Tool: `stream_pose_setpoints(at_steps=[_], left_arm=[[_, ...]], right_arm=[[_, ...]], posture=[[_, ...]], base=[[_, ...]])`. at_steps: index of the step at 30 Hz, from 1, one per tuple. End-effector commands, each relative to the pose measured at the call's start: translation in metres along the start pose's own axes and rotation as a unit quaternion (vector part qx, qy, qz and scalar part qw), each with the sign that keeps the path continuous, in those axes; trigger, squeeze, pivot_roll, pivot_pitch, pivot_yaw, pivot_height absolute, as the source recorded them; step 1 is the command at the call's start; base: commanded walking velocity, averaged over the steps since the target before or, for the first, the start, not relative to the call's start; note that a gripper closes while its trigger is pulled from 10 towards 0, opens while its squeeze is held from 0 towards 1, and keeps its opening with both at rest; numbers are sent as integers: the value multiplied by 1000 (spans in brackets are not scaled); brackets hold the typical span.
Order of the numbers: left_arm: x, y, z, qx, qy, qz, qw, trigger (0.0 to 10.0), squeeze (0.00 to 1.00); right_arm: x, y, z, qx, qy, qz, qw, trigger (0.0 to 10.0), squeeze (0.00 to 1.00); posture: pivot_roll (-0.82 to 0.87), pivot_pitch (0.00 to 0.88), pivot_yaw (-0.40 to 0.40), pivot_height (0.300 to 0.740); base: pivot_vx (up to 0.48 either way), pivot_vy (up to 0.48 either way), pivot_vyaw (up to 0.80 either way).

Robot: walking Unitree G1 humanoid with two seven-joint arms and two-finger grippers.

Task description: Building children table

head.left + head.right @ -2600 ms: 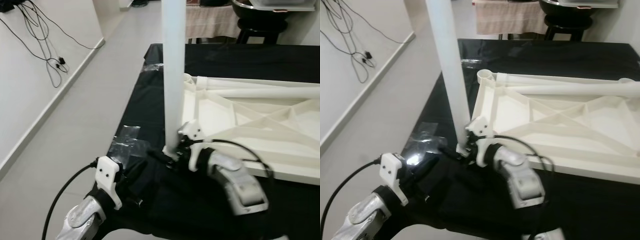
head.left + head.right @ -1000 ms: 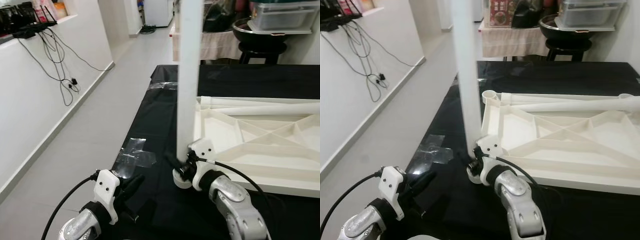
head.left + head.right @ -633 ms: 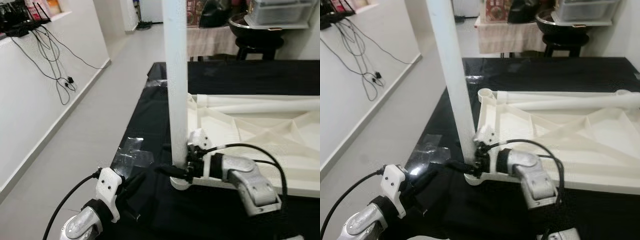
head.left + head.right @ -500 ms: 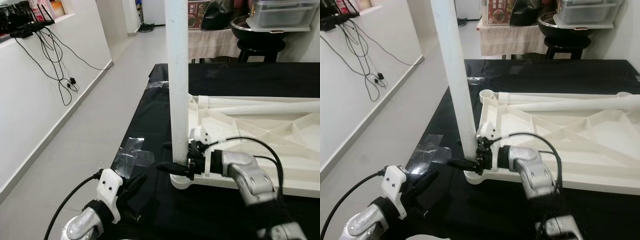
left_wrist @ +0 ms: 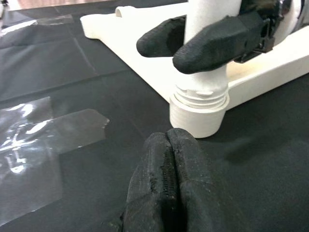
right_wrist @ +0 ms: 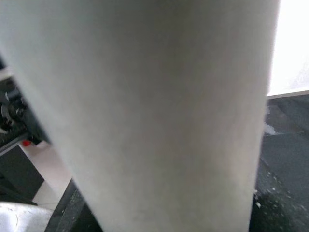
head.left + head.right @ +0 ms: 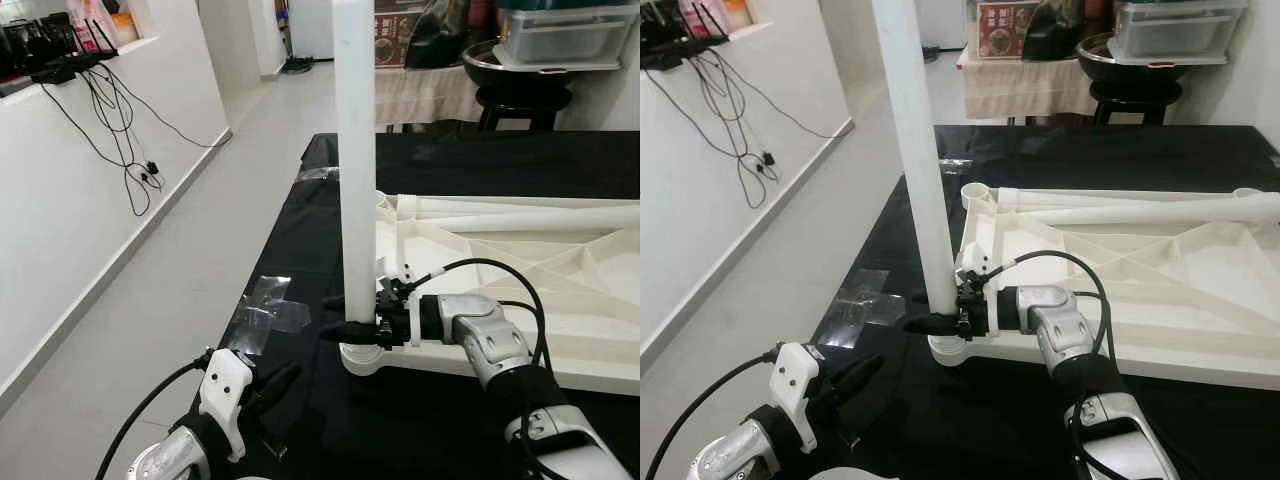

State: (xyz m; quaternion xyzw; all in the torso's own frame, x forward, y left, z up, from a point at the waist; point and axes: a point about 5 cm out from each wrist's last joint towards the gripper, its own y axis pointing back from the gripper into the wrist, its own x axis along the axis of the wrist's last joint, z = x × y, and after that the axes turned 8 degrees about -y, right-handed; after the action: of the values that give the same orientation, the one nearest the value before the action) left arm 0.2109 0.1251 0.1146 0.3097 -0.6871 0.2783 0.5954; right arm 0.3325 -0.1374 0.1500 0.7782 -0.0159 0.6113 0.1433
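Left eye view is showing, from left to right, a white wall with black cables [image 7: 110, 130] dangling, a pale smooth floor, and the left pincer [image 7: 268, 385] hovering low over the near edge of the counter [image 7: 300, 240], which is wearing a matte black cloth patched with a glossy strip of clear tape [image 7: 265, 305]. The left wrist view is showing its two rubbery, ribbed black fingers pressed together on nothing, pointing at the leg's base. Just right of that, the tall smooth white plastic cylindrical leg [image 7: 355, 150] is standing upright in the round corner socket [image 7: 365, 357] of the overturned cream plastic tabletop with raised cross-ribbing [image 7: 520, 270], which is lying flat on the cloth. The right pincer [image 7: 352, 327] is clamping the leg's foot from the side, just above the threaded collar. Another long white tube [image 7: 520, 215] is lying along the tabletop's far edge. I am judging that the hard, slick plastic is inviting slippage: the fingers may be skidding round the tube instead of turning it, and a long leg gripped only at its base could be tilting, cross-threading the collar, or dragging the light tabletop across the cloth.
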Motion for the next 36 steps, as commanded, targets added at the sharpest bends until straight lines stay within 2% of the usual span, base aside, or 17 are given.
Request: stream_pose_setpoints(at_steps=[1, 5, 8, 9, 10, 15, 19, 20, 22, 23, 24, 27, 30, 31, 32, 33, 36], left_arm=[[-1, 3, -1, -3, -10, -12, 1000, 10000, 0], [1, 3, -1, -3, -9, -10, 1000, 10000, 0], [1, 4, -2, -2, -9, -9, 1000, 10000, 0], [2, 5, -4, -1, -9, -8, 1000, 10000, 0], [3, 5, -5, 1, -10, -7, 1000, 10000, 0], [2, 3, -8, -2, -11, -7, 1000, 10000, 0], [1, 0, -8, -8, -11, -7, 1000, 10000, 0], [2, -1, -8, -6, -10, -5, 1000, 10000, 0], [2, -2, -8, -4, -10, -3, 1000, 10000, 0], [2, -2, -9, 1, -10, -1, 1000, 10000, 0], [3, -3, -9, 4, -10, 0, 1000, 10000, 0], [3, -5, -9, 7, -11, 2, 1000, 10000, 0], [4, -6, -9, 7, -11, 3, 1000, 10000, 0], [4, -6, -9, 7, -12, 3, 1000, 10000, 0], [4, -7, -8, 7, -12, 3, 1000, 10000, 0], [4, -7, -8, 6, -12, 3, 1000, 10000, 0], [4, -7, -8, 7, -13, 3, 1000, 10000, 0]], right_arm=[[-15, 2, -1, 2, -35, -4, 999, 0, 0], [-13, 6, -12, -78, 4, 40, 996, 0, 0], [-11, -2, -22, -188, -3, 80, 979, 0, 0], [-14, -10, -24, -362, -23, 113, 925, 0, 0], [-26, -18, -41, -422, -40, 105, 900, 0, 0], [-26, -35, -59, -426, 41, 60, 902, 0, 0], [-26, -38, -51, -408, 36, 51, 911, 0, 0], [-26, -40, -50, -391, 23, 54, 918, 1098, 0], [-25, -42, -50, -380, 15, 57, 923, 1098, 0], [-21, -45, -50, -355, 0, 76, 932, 10000, 0], [-15, -48, -52, -332, -8, 90, 939, 10000, 1000], [4, -55, -62, -223, -9, 116, 968, 10000, 1000], [13, -52, -62, -160, 20, 116, 980, 10000, 1000], [15, -48, -59, -125, 39, 102, 986, 10000, 475], [16, -45, -56, -102, 51, 91, 989, 10000, 475], [16, -40, -51, -77, 62, 70, 993, 10000, 0], [18, -31, -39, -35, 61, 43, 997, 10000, 0]], posture=[[30, 103, 101, 740], [9, 117, 88, 740], [1, 125, 79, 740], [-25, 137, 88, 740], [-34, 144, 93, 740], [-42, 126, 99, 740], [-37, 124, 92, 740], [-41, 122, 88, 740], [-41, 122, 88, 740], [-38, 122, 87, 740], [-34, 122, 86, 740], [-30, 123, 83, 740], [-30, 121, 84, 740], [-27, 122, 83, 740], [-26, 121, 83, 740], [-23, 121, 82, 740], [-13, 120, 78, 740]], base=[[0, 0, 0], [0, 0, 0], [0, 0, 0], [0, 0, 0], [0, 0, 0], [0, 0, 0], [0, 0, 0], [0, 0, 0], [0, 0, 0], [0, 0, 0], [0, 0, 0], [0, 0, 0], [0, 0, 0], [0, 0, 0], [0, 0, 0], [0, 0, 0], [0, 0, 0]])
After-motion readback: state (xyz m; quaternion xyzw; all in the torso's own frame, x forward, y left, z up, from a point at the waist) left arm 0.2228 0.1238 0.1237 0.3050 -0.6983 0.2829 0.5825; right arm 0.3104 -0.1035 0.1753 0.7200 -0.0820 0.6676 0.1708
